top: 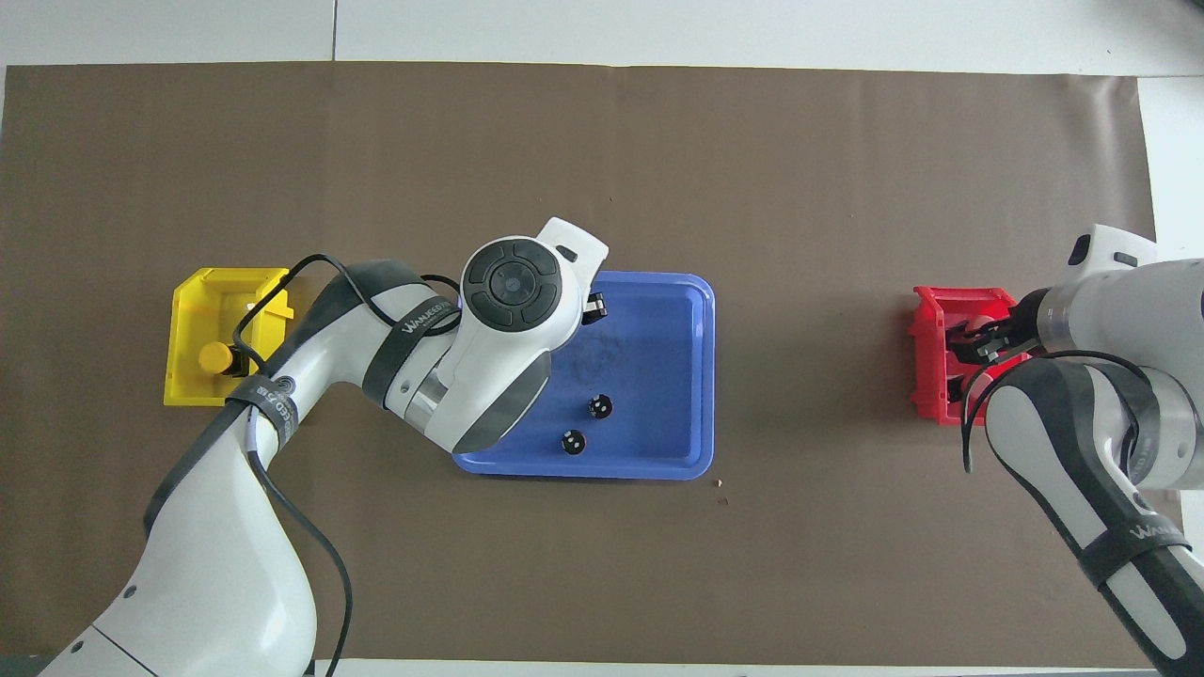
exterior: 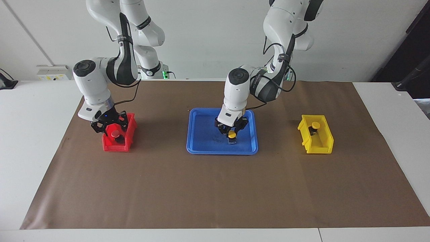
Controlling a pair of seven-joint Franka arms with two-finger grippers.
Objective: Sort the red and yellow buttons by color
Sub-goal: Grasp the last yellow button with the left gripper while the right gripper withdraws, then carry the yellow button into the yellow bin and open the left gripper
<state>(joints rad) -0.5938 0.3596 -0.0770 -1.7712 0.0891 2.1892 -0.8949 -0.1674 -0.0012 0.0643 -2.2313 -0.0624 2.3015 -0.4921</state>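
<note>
Place: robotics lab, test bench setup.
Evidence, top of frame: two white Franka arms (exterior: 111, 67) mounted at a white desk (exterior: 33, 134), bare white wall.
Evidence, centre: brown paper sheet (exterior: 215, 188) laid as work mat.
Evidence, upper left: power strip (exterior: 53, 72).

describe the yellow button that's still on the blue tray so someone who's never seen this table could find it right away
Start at the blue tray in the middle of the brown mat, between the red bin and the yellow bin. The left gripper is down around the yellow button there. It is the only coloured cap on the tray; the other yellow button sits in the yellow bin.
</note>
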